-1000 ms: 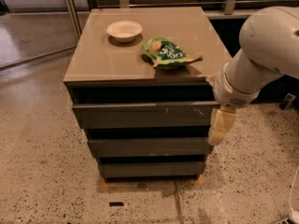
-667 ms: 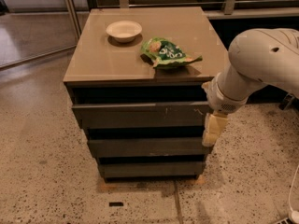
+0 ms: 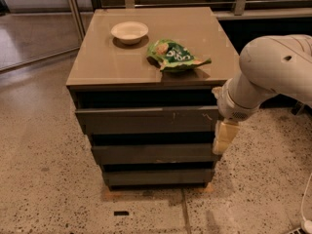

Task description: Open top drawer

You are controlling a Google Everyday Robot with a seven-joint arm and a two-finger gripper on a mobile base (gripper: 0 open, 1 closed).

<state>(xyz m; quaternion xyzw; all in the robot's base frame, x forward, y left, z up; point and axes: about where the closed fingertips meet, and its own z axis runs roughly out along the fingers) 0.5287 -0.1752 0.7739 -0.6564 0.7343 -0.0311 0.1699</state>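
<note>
Claw (image 3: 223,138), pale yellow, fully open, hangs right of centre beside the right end of the wide dark grey-brown top drawer (image 3: 146,120), seemingly not yet pulled out.

Nothing here can be read: the crumpled green snack bag (image 3: 176,56) on the tan worktop (image 3: 107,57) bears white lettering too small to make out. The robot's pale hand (image 3: 223,138) hangs at the right edge of the dark grey drawer cabinet (image 3: 146,154).

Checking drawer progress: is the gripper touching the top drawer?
Cannot tell. In the camera view the gripper sits at the top drawer's right end; neither contact nor gap is plain.
</note>
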